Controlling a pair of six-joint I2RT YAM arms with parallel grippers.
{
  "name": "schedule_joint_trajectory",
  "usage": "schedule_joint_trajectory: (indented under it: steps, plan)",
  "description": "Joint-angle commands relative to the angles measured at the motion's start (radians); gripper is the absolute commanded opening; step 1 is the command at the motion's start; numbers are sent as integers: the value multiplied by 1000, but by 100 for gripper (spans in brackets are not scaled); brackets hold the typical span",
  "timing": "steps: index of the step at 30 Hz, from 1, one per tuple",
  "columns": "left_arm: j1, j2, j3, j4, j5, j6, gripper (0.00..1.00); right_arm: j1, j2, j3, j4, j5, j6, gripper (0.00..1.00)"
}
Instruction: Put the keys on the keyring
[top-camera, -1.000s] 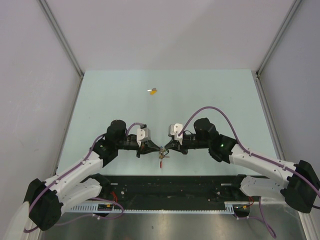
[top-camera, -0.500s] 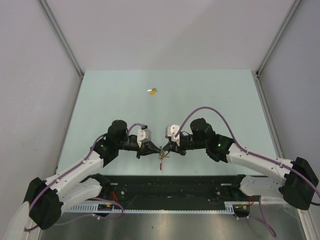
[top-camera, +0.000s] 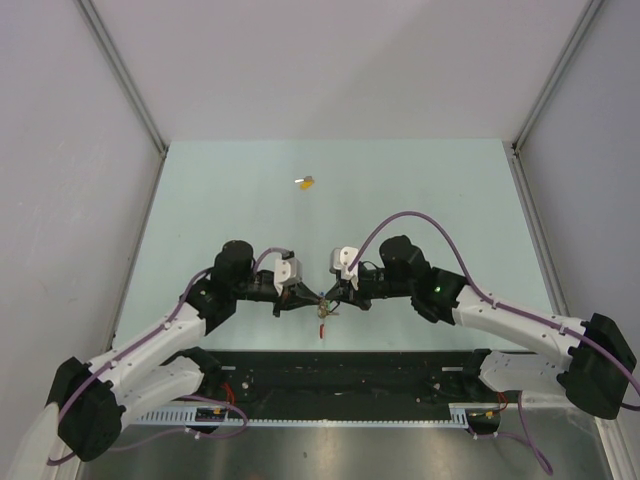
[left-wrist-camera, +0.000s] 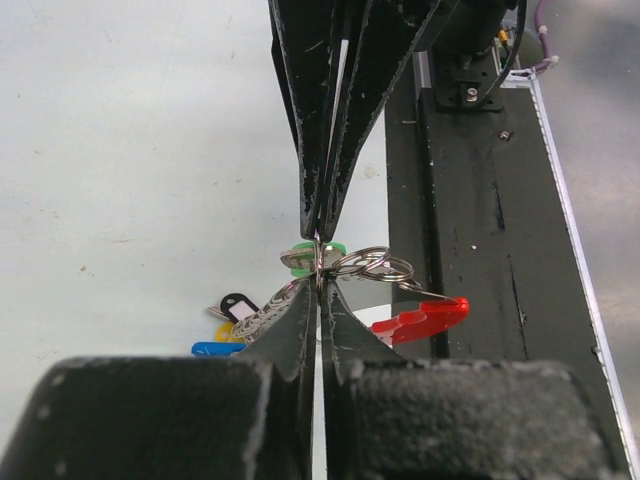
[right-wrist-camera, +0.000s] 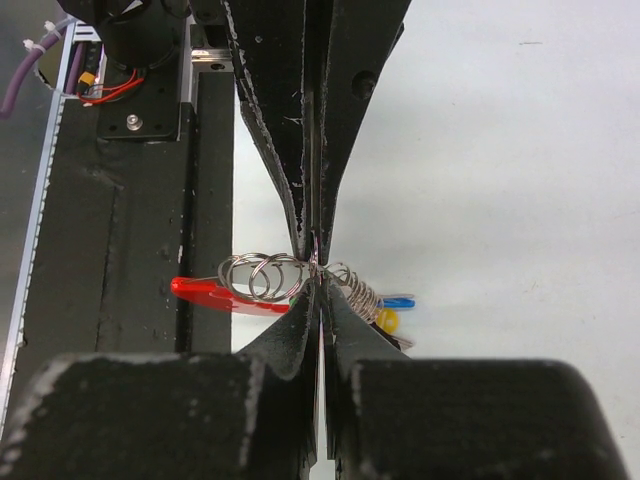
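Two robot arms reach inward over a pale tabletop (top-camera: 400, 190) and meet tip to tip near its front edge. The left arm (top-camera: 160, 340) stretches up from the lower left and bends at the elbow, so its wrist lies low and level, pointing right. The right arm (top-camera: 510, 320) mirrors it from the other side, a purple cable arching over its wrist.

The left gripper (left-wrist-camera: 318, 292) has its fingers (left-wrist-camera: 345, 325) pressed together, with no gap showing, and nips the wire of the keyring (left-wrist-camera: 370, 265) at their very tips. The right gripper (left-wrist-camera: 318, 233), facing it, has its fingers (left-wrist-camera: 300, 120) likewise pressed flat against each other. They come down onto the green-headed key (left-wrist-camera: 308, 257), which sits right at their points and appears pinched there, touching the ring's silver loops.

The bunch hangs between the two sets of tips. A red tag (left-wrist-camera: 420, 320) trails toward the black base rail (left-wrist-camera: 480, 200). A blue tag (left-wrist-camera: 215, 349) and a black tag (left-wrist-camera: 235, 302) lie on the opposite side, over the tabletop. Whether the green-headed key has passed onto the wire cannot be told.

The yellow-headed key (top-camera: 306, 182) lies alone on the tabletop, well apart from both grippers, toward the far wall.
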Motion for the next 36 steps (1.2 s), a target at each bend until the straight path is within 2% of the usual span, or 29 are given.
schedule_joint_trajectory:
  steps: [1, 24, 36]
  plan:
    - [-16, -35, 43, 34, 5, 46, 0, -11, -9, 51, 61, -22, 24, 0]
    - [-52, 27, 112, -107, -29, 82, 0, 37, -3, 109, 15, -10, -36, 0]
    - [-52, -50, 66, -47, -51, 92, 1, 34, -18, 112, -33, -9, -11, 0]
